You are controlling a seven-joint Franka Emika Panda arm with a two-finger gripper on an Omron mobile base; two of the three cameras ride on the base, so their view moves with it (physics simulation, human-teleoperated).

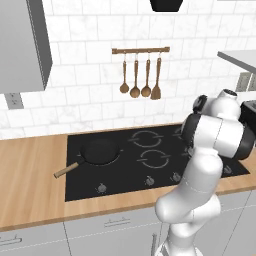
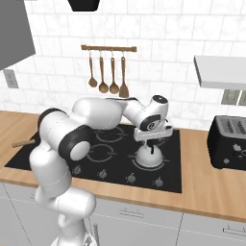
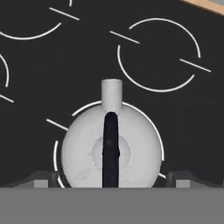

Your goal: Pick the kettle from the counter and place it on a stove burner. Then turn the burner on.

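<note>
The silver-grey kettle (image 2: 150, 158) stands upright on the front right burner of the black cooktop (image 2: 110, 158). My gripper (image 2: 153, 142) hangs just above it, open. In the hand view the kettle (image 3: 138, 151) lies straight below, spout pointing up the picture, with its black handle (image 3: 110, 148) running down the middle. My gripper (image 3: 111, 181) straddles that handle with its fingertips (image 3: 43, 181) spread wide on either side, touching nothing. A white burner ring (image 3: 157, 131) shows around the kettle's base. In the left base view my own arm hides the kettle. The wood counter (image 1: 30, 175) runs along both sides of the cooktop.
A black frying pan (image 1: 100, 151) with a wooden handle sits on the left burner. Knobs (image 2: 130, 178) line the cooktop's front edge. A black toaster (image 2: 229, 141) stands on the counter to the right. Wooden utensils (image 1: 141, 77) hang on the tiled wall.
</note>
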